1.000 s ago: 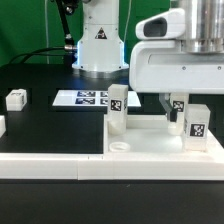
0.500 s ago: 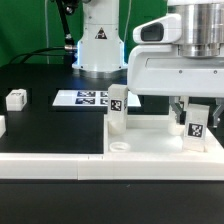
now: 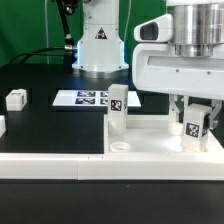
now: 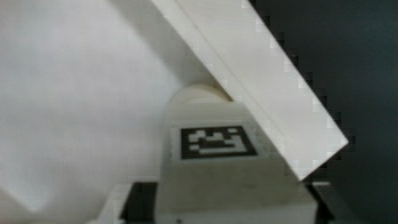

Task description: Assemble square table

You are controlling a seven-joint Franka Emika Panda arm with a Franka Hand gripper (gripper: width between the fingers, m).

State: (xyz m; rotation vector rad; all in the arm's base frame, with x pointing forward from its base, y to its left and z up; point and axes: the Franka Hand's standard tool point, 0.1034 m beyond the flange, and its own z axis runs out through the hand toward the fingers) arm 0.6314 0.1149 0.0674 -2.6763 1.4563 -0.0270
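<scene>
A small white tagged block leg (image 3: 197, 128) is held clamped in the two-finger gripper (image 3: 195, 114) at the right side of the white plastic square tray-like top (image 3: 150, 128), where a jam could be caused if it is pressed down tilted or off its hole.

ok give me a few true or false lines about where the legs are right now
1. The gripper is shut on a tagged leg at the end of the tabletop on the exterior view's right. True.
2. A second leg stands upright on the tabletop. True.
3. The loose leg lies on the marker board. False: it sits on the black table, apart from the board.
4. Four legs are at the tabletop. False: only three, two standing, one gripped.
</scene>
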